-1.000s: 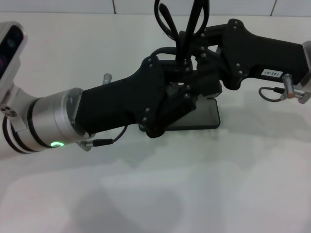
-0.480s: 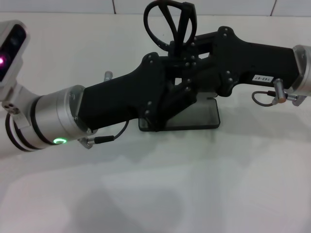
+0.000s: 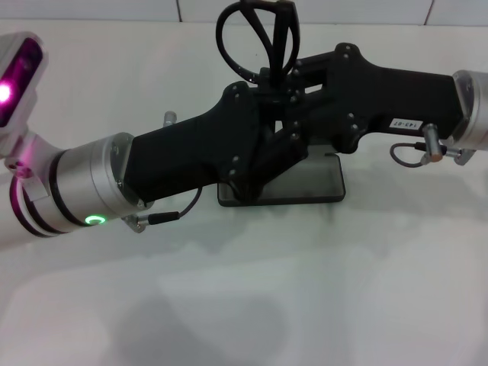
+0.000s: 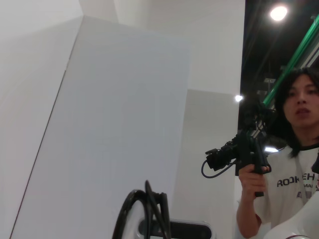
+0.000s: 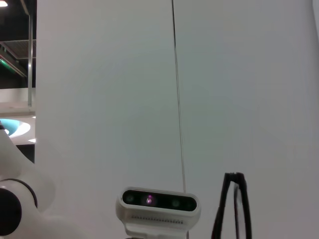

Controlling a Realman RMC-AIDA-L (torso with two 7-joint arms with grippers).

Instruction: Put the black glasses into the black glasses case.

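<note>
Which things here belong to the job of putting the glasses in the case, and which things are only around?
Job:
- black glasses, held up between both grippers
- black glasses case, on the table under them
- left gripper
- right gripper

Only around:
- white table
- person holding a camera, behind

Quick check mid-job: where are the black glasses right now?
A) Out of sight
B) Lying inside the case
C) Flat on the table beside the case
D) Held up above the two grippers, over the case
D: the head view shows the black glasses sticking up above where the left gripper and right gripper meet, with the black glasses case lying on the table beneath them.
</note>
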